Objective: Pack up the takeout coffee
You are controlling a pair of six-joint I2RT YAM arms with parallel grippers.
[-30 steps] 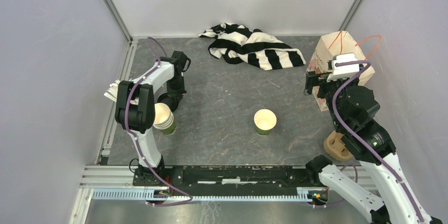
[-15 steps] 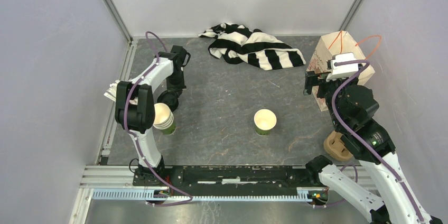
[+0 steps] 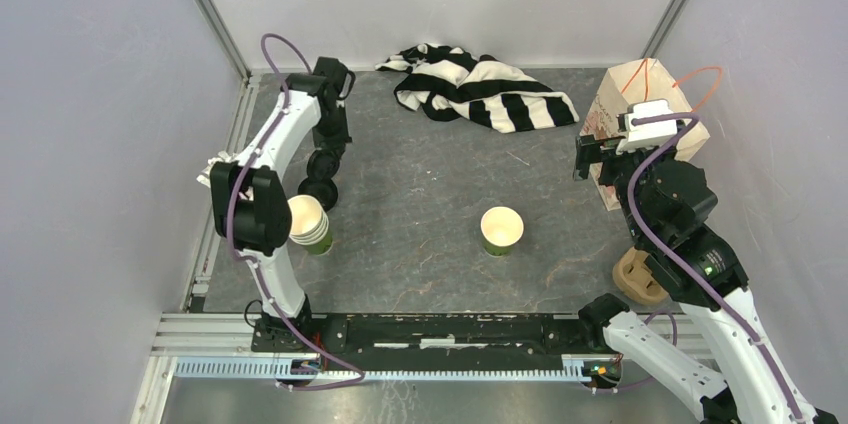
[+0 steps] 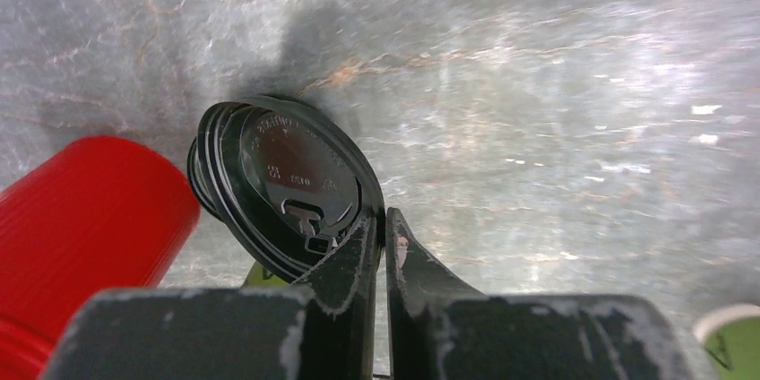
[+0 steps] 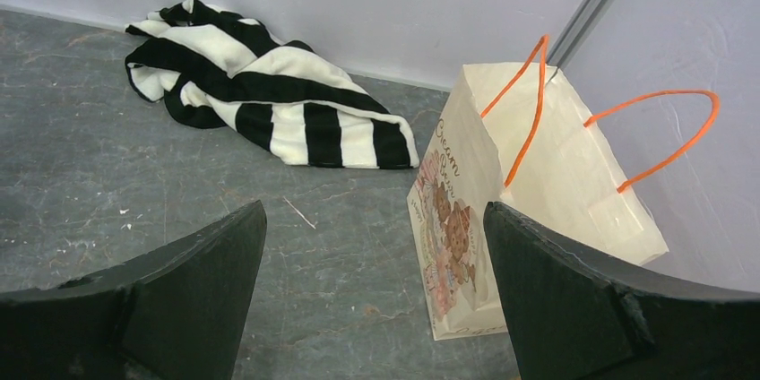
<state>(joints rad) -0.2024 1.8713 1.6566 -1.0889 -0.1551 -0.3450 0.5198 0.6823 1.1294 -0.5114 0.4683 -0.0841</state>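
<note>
Currently we record the left gripper [image 4: 381,221] clenched on the near rim of a black lid [image 4: 285,174]; the lid is tilted, its top face toward the wrist camera; further dark rims show just behind it, and we cannot tell whether they belong to it. A red rounded thing [image 4: 85,219] sits just beside the lid; we cannot identify it. From above, a second lid [image 3: 318,192] lies flat on the table [image 3: 420,264], between that gripper and a stack of cups [image 3: 312,224]. The green cup [image 3: 501,229] stands upright and open-topped near the middle of the table, well apart from both grippers. The right gripper [image 5: 369,219] is spread wide, grasping nothing; it faces a paper bag [image 5: 556,174] with orange handles standing near the right wall; a striped cloth [image 5: 269,84] lies by the far wall.
</note>
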